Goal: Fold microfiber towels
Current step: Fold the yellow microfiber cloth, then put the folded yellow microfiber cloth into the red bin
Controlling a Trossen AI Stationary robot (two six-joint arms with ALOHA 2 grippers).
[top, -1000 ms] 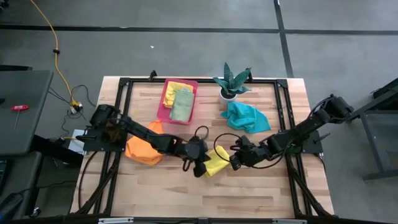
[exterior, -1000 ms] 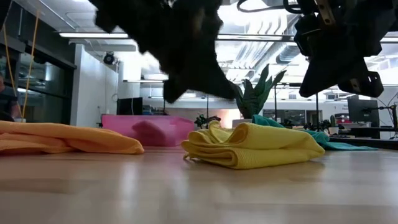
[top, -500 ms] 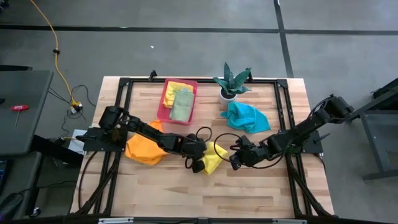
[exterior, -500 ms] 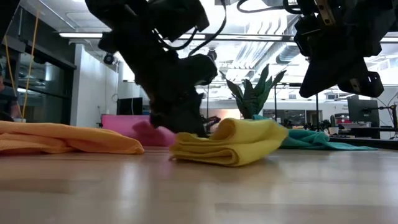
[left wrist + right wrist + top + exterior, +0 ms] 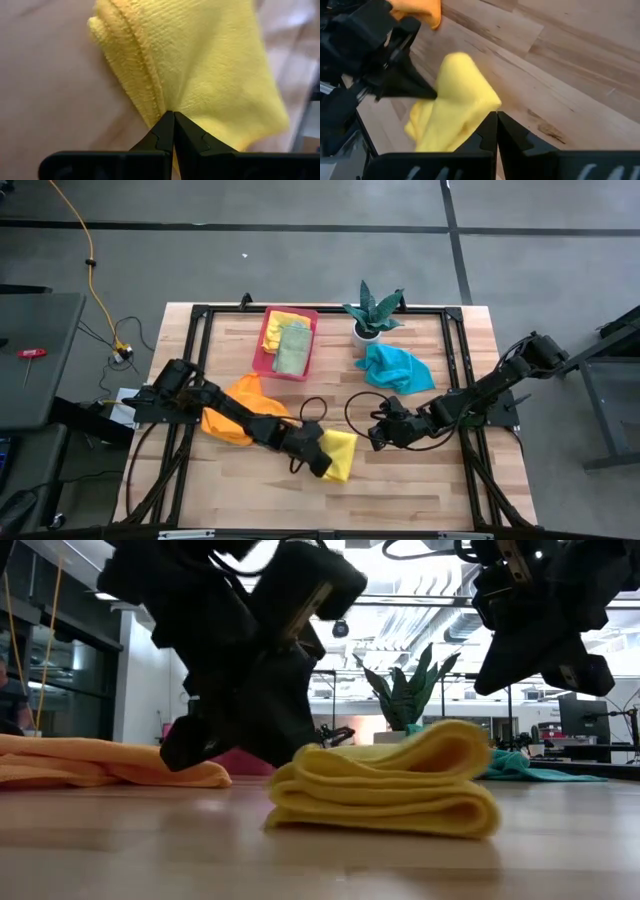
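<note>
Dragged nearer: one yellow towel [image 5: 338, 454] — folded

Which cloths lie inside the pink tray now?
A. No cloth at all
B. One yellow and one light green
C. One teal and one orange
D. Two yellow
B: from above, the pink tray holds a yellow cloth and a light green cloth.

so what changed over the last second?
Left gripper, shut on the folded yellow towel, dragged it toward the table's front edge, a little leftward. Right gripper stayed shut and raised beside it; orange towel, teal towel and pink tray unchanged.
</note>
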